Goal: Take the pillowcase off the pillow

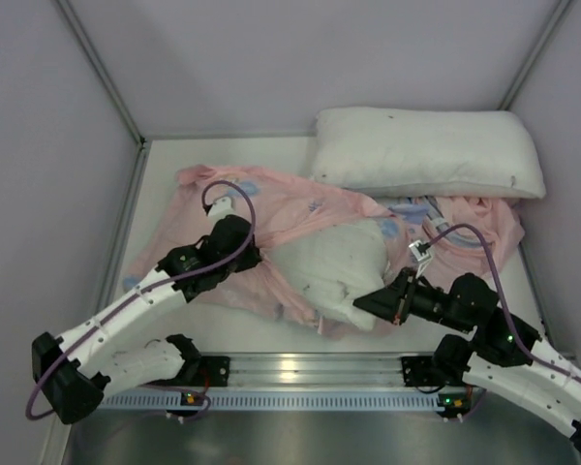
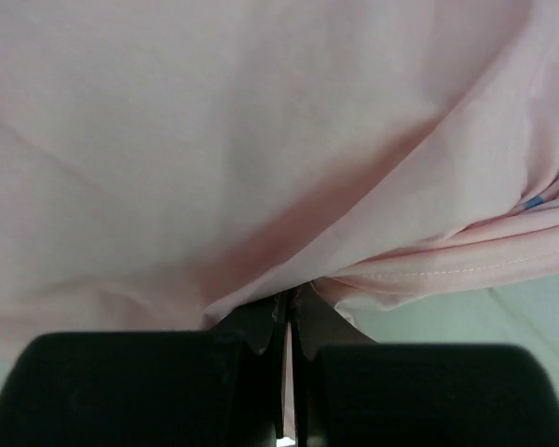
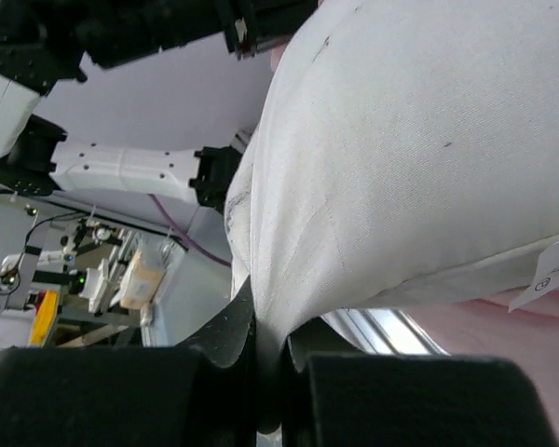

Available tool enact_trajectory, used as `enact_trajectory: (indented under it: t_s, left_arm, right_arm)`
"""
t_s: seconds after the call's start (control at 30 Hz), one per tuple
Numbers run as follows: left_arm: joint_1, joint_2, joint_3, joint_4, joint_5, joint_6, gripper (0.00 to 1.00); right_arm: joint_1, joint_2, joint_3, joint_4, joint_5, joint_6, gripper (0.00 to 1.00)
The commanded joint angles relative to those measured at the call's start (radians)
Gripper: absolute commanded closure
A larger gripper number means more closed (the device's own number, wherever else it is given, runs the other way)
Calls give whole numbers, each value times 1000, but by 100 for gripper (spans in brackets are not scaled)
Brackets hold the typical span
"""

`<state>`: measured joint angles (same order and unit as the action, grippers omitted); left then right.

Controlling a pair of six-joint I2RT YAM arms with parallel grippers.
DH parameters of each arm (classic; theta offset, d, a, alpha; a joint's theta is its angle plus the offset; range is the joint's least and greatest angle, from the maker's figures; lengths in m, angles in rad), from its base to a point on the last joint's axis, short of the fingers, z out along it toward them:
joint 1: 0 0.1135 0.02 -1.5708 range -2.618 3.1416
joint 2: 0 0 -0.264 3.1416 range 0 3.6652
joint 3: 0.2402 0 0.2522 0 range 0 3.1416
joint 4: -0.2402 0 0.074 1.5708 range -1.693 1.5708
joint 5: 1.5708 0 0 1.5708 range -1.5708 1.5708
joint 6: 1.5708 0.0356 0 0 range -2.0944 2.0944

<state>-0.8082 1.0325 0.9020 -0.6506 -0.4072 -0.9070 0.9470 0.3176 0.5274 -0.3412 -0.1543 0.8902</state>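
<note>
Pink, blue-printed soft fabric pillowcase (image 1: 281, 218) sprawls mid-table, clamped by the left gripper (image 2: 289, 315) at the pillow's 9 o'clock. Right gripper (image 3: 268, 340) pinches the plump white pillow (image 1: 334, 266), seemingly half out, far end sheathed.

No words, brands or numbers legible anywhere. One small white tag (image 3: 552, 272), right wrist view, where the plump white fabric pillow (image 3: 429, 158) meets the pale pink fabric pillowcase (image 3: 512, 335): tiny dark marks, one circled symbol, too small to read
</note>
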Motion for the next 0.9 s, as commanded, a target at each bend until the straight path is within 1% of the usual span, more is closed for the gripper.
enact_trajectory:
  t_s: [0.0, 0.1, 0.17, 0.2, 0.23, 0.27, 0.3, 0.33, 0.37, 0.4, 0.43, 0.47, 0.5, 0.53, 0.57, 0.6, 0.67, 0.7, 0.77, 0.83, 0.87]
  left_arm:
    - [189, 9, 6, -147, -64, 95, 100]
    - [276, 79, 49, -169, -61, 151, 100]
    - [279, 141, 63, -156, -9, 181, 100]
    - [277, 152, 55, -133, 131, 192, 100]
    - [264, 138, 39, -54, 295, 207, 96]
    - [248, 117, 20, -22, 297, 207, 89]
    - [221, 86, 2, -8, 345, 201, 79]
    - [190, 57, 9, -11, 326, 195, 70]
    - [155, -12, 20, -12, 300, 194, 60]
    - [94, -53, 37, -32, 276, 195, 45]
    - [66, -87, 72, -37, 275, 198, 42]
    - [8, -160, 89, -35, 283, 209, 38]
    - [-21, -192, 106, -35, 297, 217, 27]
    - [-48, -219, 119, -34, 317, 218, 24]
    - [-95, -259, 138, -34, 330, 224, 11]
    - [-118, -276, 141, -34, 343, 229, 5]
    - [-163, -304, 120, -29, 369, 224, 4]
    - [-173, -308, 106, -29, 372, 220, 4]
    - [-193, -299, 60, -29, 372, 189, 4]
    - [-207, -275, 41, -27, 375, 145, 4]
    - [-239, -266, 34, -21, 378, 138, 4]
  right_arm:
    - [9, -78, 63, 85, -132, 19, 100]
    - [9, -113, -10, 158, -237, 62, 100]
    - [9, -107, -32, 160, -266, 59, 100]
    - [9, -89, -36, 151, -263, 58, 100]
    - [9, -54, -50, 157, -258, 49, 100]
    - [9, -54, -59, 168, -260, 44, 100]
    - [9, -13, -69, 198, -261, 41, 100]
    - [9, 10, -82, 209, -255, 35, 100]
    - [9, 37, -89, 220, -255, 29, 100]
    - [9, 84, -96, 235, -251, 26, 100]
    - [9, 104, -107, 267, -237, 26, 100]
    - [10, 127, -113, 289, -234, 26, 100]
    - [10, 174, -118, 313, -234, 29, 100]
    - [9, 199, -127, 338, -234, 39, 100]
    - [10, 225, -132, 410, -229, 45, 100]
    - [10, 283, -130, 438, -226, 53, 100]
    - [12, 343, -124, 516, -214, 70, 100]
    - [13, 406, -121, 546, -212, 82, 100]
    - [18, 471, -103, 629, -217, 84, 100]
    - [19, 552, -84, 672, -212, 99, 100]
    - [21, 578, -78, 688, -206, 104, 100]
